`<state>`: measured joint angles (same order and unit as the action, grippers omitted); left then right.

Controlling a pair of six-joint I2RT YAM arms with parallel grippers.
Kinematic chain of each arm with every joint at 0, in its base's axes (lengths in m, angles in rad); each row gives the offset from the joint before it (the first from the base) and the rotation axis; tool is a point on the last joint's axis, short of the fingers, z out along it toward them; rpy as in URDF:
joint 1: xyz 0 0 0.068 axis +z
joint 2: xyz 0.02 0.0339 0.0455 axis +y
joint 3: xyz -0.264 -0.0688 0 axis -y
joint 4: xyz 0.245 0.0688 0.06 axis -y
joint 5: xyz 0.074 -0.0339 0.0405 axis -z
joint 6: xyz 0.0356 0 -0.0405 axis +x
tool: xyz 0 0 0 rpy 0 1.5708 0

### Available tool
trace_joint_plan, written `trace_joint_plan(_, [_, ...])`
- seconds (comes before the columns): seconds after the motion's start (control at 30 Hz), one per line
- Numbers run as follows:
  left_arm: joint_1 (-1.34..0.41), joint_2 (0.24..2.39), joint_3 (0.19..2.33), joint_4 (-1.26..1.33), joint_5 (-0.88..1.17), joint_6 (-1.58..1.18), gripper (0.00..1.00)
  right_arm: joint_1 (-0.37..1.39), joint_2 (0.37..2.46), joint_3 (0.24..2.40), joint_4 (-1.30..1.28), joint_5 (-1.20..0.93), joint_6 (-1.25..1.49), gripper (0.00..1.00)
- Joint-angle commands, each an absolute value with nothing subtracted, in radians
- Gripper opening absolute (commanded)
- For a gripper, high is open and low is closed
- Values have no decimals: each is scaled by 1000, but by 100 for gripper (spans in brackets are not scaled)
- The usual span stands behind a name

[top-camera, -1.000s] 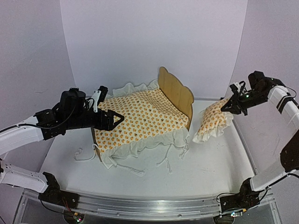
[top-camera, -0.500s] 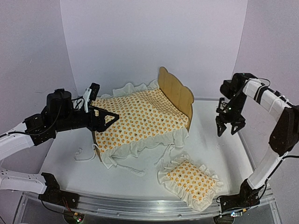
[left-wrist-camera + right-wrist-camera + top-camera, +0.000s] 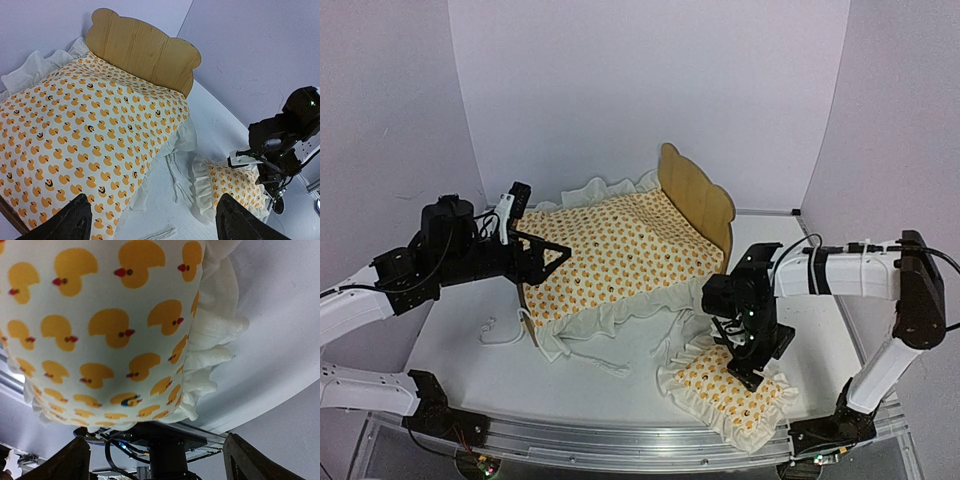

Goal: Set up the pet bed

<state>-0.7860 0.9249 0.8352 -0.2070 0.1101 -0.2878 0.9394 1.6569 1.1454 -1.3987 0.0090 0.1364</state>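
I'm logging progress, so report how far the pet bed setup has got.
Done: the duck-print bedding is spread over the pet bed. In hand: the right gripper is down over the pillow, fingers open, nothing gripped; the left gripper hovers open above the bed's foot end. Left: the pillow lies on the table beside the bed and has yet to go on it.
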Motion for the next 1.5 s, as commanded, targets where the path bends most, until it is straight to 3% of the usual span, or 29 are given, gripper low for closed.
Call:
trace_joint_plan(0.0, [-781,937,847,-171,119,-300,86,994,1614,1037,-1120,46,228,94])
trace_joint_plan(0.3, [-780,945,848,-158,132,-331,86,1106,1507,896,-922,252,313,94])
trace_joint_plan(0.47, [-779,951,849,-161,133,-339,86,1106,1422,879,-915,131,359,94])
trace_joint_plan(0.67, [-779,967,849,-150,139,-350,86,1110,1484,817,-788,75,386,88])
trace_joint_plan(0.77, [-779,960,849,-152,140,-351,86,1109,1525,790,-765,143,405,77])
trace_joint_plan(0.83, [-779,953,851,-158,132,-349,86,1109,1534,775,-768,171,415,56])
trace_joint_plan(1.03, [-779,927,847,-183,101,-343,86,1160,1319,742,-883,205,428,8])
trace_joint_plan(1.13, [-778,936,850,-186,86,-331,86,1165,1190,796,-972,162,376,0])
trace_joint_plan(1.27, [-776,941,856,-190,53,-327,86,1166,1141,967,-991,192,249,0])
trace_joint_plan(1.47, [-773,931,865,-197,16,-366,85,1155,1499,1494,-986,490,-39,0])
